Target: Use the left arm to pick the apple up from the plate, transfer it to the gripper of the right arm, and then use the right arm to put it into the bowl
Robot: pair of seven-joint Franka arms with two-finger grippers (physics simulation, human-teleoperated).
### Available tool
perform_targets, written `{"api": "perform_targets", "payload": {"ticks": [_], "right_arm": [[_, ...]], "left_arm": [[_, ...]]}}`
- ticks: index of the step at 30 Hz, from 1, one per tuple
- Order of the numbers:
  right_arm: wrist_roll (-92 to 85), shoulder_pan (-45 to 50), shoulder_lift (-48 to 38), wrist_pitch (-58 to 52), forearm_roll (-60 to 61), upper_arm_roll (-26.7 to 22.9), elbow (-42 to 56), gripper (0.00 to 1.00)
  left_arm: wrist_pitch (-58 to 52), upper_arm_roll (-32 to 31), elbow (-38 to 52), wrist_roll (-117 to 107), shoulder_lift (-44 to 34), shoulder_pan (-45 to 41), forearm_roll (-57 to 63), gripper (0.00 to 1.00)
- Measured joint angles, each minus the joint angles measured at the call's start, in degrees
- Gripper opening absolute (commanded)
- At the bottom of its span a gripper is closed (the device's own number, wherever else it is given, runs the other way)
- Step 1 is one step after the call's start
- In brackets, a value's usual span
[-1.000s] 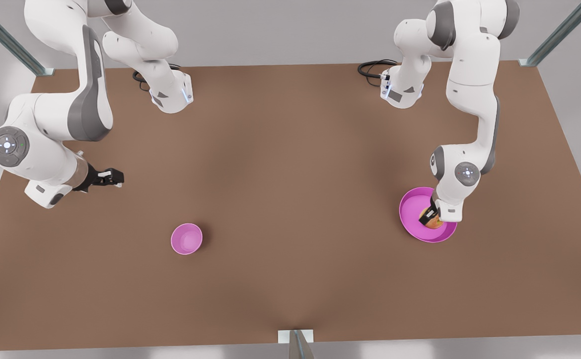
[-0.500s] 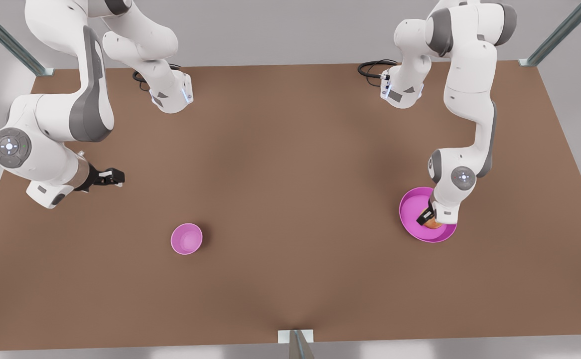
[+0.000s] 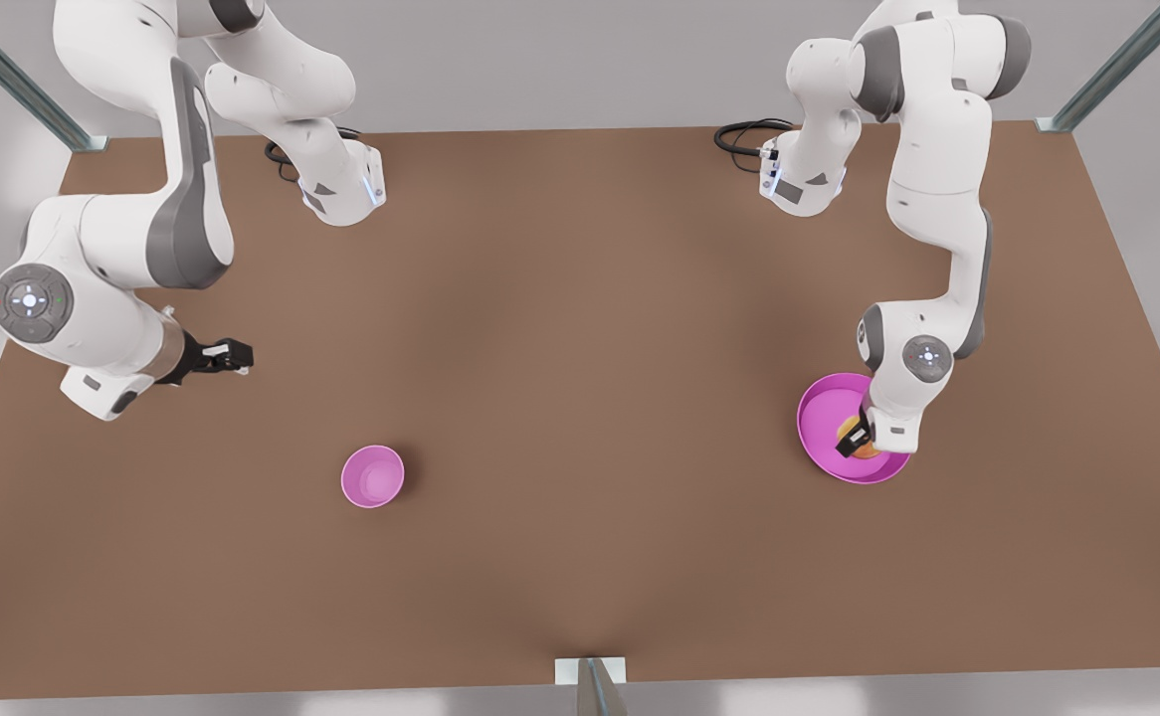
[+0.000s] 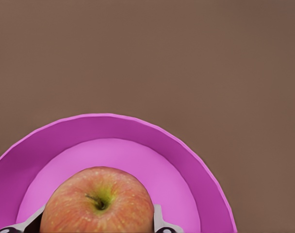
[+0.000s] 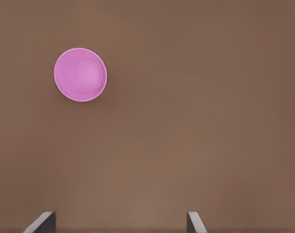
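Pink plate (image 3: pixel 824 438), apple (image 4: pixel 97 201) half hidden by left end effector (image 3: pixel 856 438)

No readable text — no labels.

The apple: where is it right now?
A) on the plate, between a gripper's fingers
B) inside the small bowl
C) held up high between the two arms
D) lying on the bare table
A: in the left wrist view the apple sits on the plate with the left gripper fingers on either side; the bowl holds nothing, and the right gripper waits apart from it.
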Motion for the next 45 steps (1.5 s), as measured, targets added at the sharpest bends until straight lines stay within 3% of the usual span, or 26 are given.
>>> {"api": "perform_targets", "payload": {"ticks": [22,23,24,27,37,40,45], "right_arm": [[0.0,0.8,1.4,0.3,-0.6,0.2,0.3,1.0],[0.0,0.7,1.4,0.3,-0.6,0.2,0.3,1.0],[0.0,0.7,1.4,0.3,-0.6,0.2,0.3,1.0],[0.0,0.7,1.4,0.3,-0.9,0.3,0.3,1.0],[0.0,0.7,2.1,0.3,-1.2,0.3,0.9,1.0],[-0.2,0.3,5.1,0.3,0.3,0.4,4.2,1.0],[-7.6,-1.7,23.1,0.3,22.4,0.6,16.9,1.0]], "left_arm": [[0.1,0.0,-0.1,0.5,0.8,-0.1,-0.3,1.0],[0.0,0.0,-0.1,0.5,0.8,-0.1,-0.3,0.99],[0.0,0.0,-0.1,0.5,0.8,-0.1,-0.3,0.92],[0.0,0.0,-0.1,0.4,0.7,-0.1,-0.2,0.92],[-6.2,-1.0,2.4,0.2,-6.3,0.3,-7.2,0.92],[-9.8,-6.5,8.0,0.1,-7.9,0.2,-11.9,0.92],[-13.0,-11.9,19.3,0.2,-5.9,0.6,-33.0,0.92]]}}
